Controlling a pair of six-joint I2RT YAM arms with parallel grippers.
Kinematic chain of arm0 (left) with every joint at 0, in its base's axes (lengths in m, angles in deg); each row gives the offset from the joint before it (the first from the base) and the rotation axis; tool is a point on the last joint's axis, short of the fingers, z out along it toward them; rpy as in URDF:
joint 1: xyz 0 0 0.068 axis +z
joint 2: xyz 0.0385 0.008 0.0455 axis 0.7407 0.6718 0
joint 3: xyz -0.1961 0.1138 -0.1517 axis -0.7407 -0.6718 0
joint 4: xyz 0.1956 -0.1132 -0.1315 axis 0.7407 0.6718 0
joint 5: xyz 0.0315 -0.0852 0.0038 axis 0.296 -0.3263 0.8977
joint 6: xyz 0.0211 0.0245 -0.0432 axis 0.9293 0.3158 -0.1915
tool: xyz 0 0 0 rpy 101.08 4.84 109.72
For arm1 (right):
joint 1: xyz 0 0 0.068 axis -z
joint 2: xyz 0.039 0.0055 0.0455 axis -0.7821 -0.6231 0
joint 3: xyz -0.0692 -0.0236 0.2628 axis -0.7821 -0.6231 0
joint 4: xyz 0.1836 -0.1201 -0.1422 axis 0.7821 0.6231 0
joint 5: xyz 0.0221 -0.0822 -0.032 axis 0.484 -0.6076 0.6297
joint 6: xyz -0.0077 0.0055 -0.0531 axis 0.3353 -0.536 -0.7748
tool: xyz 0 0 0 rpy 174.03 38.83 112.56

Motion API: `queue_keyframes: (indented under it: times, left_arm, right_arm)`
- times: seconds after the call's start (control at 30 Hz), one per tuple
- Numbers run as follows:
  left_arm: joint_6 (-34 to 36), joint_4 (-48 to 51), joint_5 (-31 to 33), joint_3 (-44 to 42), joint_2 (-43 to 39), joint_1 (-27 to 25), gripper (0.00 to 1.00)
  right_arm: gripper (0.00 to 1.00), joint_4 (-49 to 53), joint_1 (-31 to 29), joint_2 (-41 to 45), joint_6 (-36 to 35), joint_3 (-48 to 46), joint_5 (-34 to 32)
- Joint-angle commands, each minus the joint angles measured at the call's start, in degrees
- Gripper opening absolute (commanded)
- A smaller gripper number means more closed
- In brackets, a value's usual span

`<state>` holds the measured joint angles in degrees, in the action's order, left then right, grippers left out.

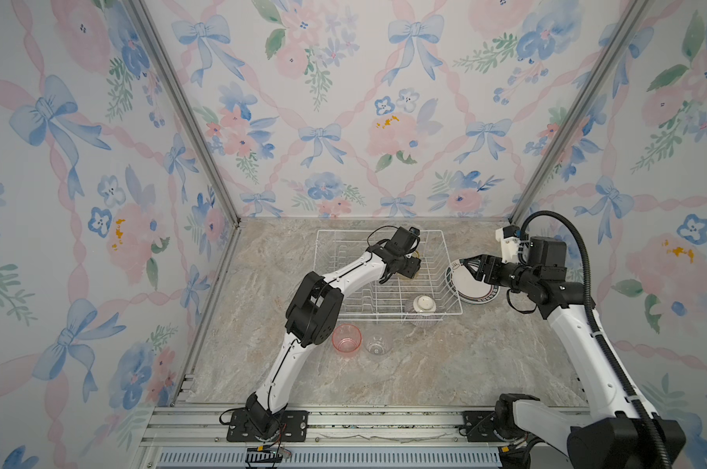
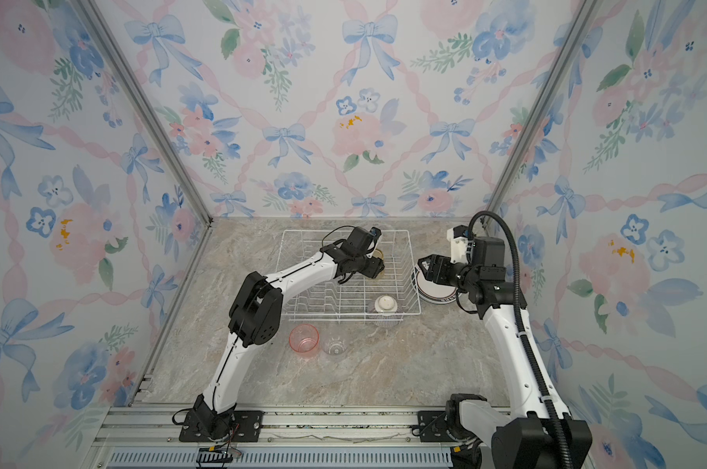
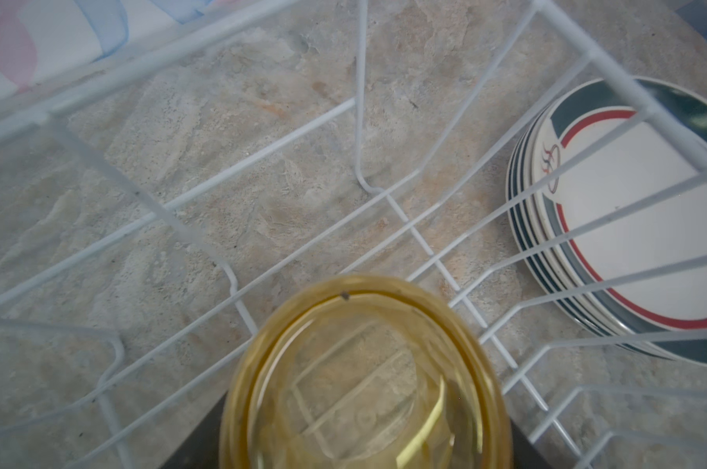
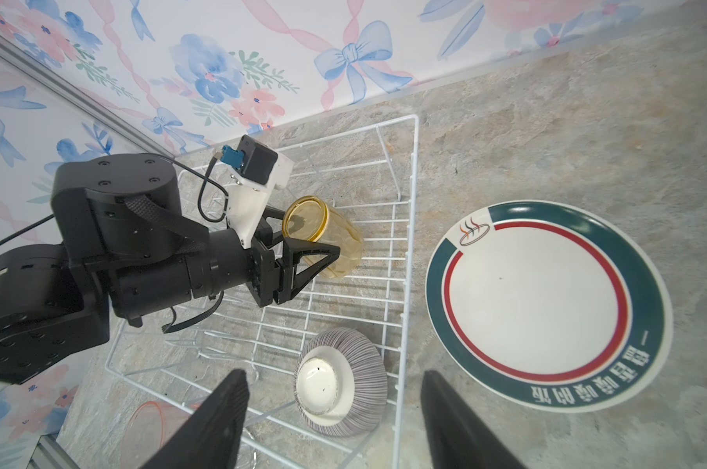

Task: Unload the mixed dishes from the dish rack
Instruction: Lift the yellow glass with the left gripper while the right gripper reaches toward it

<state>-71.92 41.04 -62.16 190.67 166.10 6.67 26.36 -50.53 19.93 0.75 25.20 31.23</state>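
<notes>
**Yellow tumbler between L fingers inside rack; R gripper wide over plates**

The yellow tumbler [image 4: 335, 247] is inside the dish rack [image 4: 416, 182], in the rack's far half and toward its R-arm side. It's tilted, not upright, w/ one round end raised. The L gripper [image 4: 313, 237] reaches in over the rack. Its fingers [image 4: 286, 264] are closing on the tumbler's wall from both sides, but don't grip it yet. The left wrist view has the tumbler [image 3: 364, 377] close up, w/ rack wires [image 3: 360, 101] and counter beyond it. In both top views only a sliver of yellow shows past the L gripper [image 1: 413, 264] [image 2: 378, 266].

The purple-striped bowl [image 4: 343, 381] is also in the rack, at the near corner on the R-arm side. It's upside down, white foot ring up.

The plates [image 4: 547, 304] lie flat in a stack on the counter [image 1: 425, 365], just outside the rack's R-arm side. They have white centres, a green band and a red ring. Several rims show stacked in the left wrist view [image 3: 538, 260].

The R gripper [image 4: 333, 375] hangs above the stack's rack-side edge, fingers spread wide.

The pink tumbler [image 1: 346, 340] and clear tumbler [image 1: 378, 345] stand upright on the counter outside the rack's near side. They're just beside each other, w/ the pink one closer to the L arm.
</notes>
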Motion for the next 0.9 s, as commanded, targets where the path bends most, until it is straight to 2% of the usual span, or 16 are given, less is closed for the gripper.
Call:
queue_keyframes:
  times: [0.0,0.27,0.5,0.6,0.87]
  left_arm:
    - [-0.5,1.4,-3.6,-2.6,-4.5,1.2,0.65]
    - [-4.5,-0.6,-14.7,-6.5,-8.8,4.8,0.65]
    - [-7.7,-5.2,-22.0,-11.1,-12.7,7.6,0.65]
    - [-11.1,-11.0,-27.1,-14.9,-15.2,9.3,0.65]
    - [-26.6,-37.0,-40.9,-27.5,-20.0,14.0,0.64]
  right_arm:
    - [0.70,-1.7,-2.0,0.3,1.3,-1.2,2.2]
    - [0.70,-11.2,-6.7,-3.7,8.5,-4.4,10.6]
    - [0.69,-21.6,-7.9,-7.4,15.5,-7.4,17.8]
    - [0.69,-24.9,-8.2,-8.6,17.6,-8.3,20.8]
    - [0.62,-31.6,-9.0,-11.0,21.1,-9.7,24.7]
